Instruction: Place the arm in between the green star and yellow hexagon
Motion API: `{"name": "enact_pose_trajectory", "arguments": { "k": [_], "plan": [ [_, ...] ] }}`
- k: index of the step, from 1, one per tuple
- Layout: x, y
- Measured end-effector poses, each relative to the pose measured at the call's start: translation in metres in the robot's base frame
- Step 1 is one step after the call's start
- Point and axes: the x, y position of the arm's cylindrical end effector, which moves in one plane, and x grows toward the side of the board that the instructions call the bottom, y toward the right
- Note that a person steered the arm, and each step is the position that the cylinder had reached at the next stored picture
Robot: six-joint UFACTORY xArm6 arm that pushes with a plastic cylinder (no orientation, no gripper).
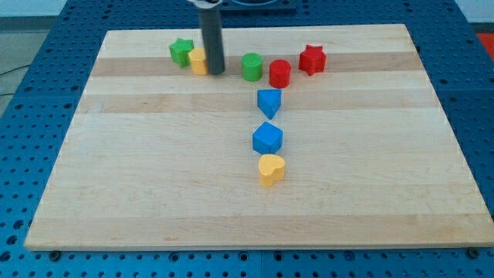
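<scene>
The green star (181, 52) lies near the board's top edge, left of centre. The yellow hexagon (198, 61) sits just right of it, touching or nearly touching it. My tip (215, 73) is at the hexagon's right side, pressed against it, so the rod hides part of the hexagon. The tip is right of both blocks, not between them.
A green cylinder (252, 67), a red cylinder (279, 73) and a red star (312, 59) form a row to the tip's right. Two blue blocks (268, 101) (267, 138) and a yellow heart (271, 169) run down the middle of the wooden board (139, 170).
</scene>
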Motion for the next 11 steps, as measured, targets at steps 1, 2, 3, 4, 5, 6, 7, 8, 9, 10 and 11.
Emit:
{"name": "enact_pose_trajectory", "arguments": {
  "k": [1,2,3,4,5,6,7,8,9,10,11],
  "plan": [
    [-0.009,-0.042],
    [-0.015,-0.036],
    [-0.022,0.006],
    [-0.05,-0.004],
    [-0.047,-0.032],
    [-0.029,-0.091],
    [-0.028,-0.098],
    [0.0,-0.095],
    [0.001,-0.115],
    [-0.019,-0.1],
    [-0.034,-0.11]
  ]
}}
